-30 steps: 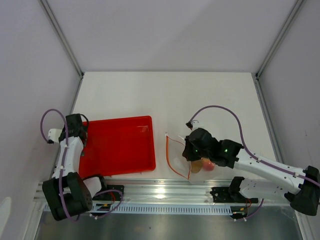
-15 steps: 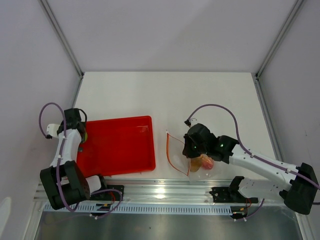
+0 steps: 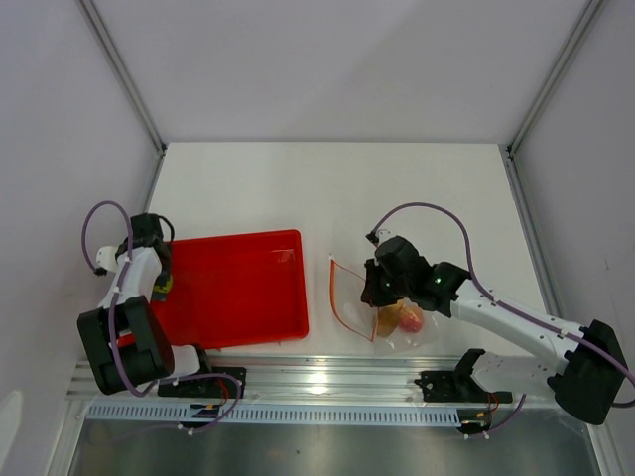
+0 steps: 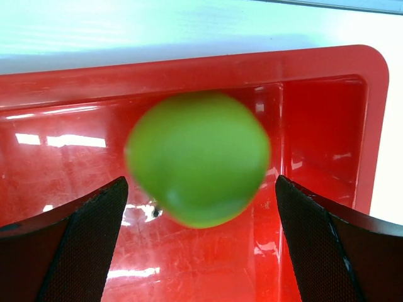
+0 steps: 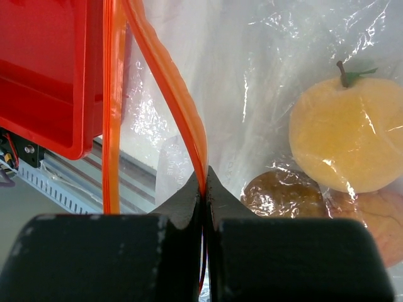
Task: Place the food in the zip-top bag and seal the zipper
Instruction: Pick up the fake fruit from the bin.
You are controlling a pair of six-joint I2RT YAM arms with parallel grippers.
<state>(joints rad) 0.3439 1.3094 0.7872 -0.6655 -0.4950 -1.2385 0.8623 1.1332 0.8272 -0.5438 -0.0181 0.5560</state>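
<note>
The green apple [image 4: 198, 157] lies in the red tray [image 4: 327, 126], blurred and close. My left gripper [image 4: 200, 182] is open around it, and its fingers [image 4: 75, 242] stand apart from it on both sides. From above, that gripper [image 3: 159, 283] is at the tray's left end. My right gripper [image 5: 204, 179] is shut on the zipper [image 5: 170, 94] of the zip-top bag [image 5: 252, 75]. Through the clear plastic show the yellow-orange fruit [image 5: 343, 141], the brown one [image 5: 283, 195] and the peach [image 5: 378, 229]. From above, the bag [image 3: 402, 332] lies right of the tray, with the right gripper [image 3: 375, 288] at its mouth.
The red tray [image 3: 238, 288] fills the near left part of the white table. The metal rail [image 3: 327, 382] with both arm bases runs along the near edge, just below the bag. Grey walls close in on both sides.
My right gripper has moved slightly away from the near edge with the zipper strip, keeping the bag's mouth open in much the same curve. The left gripper has shifted at the tray's left end.
</note>
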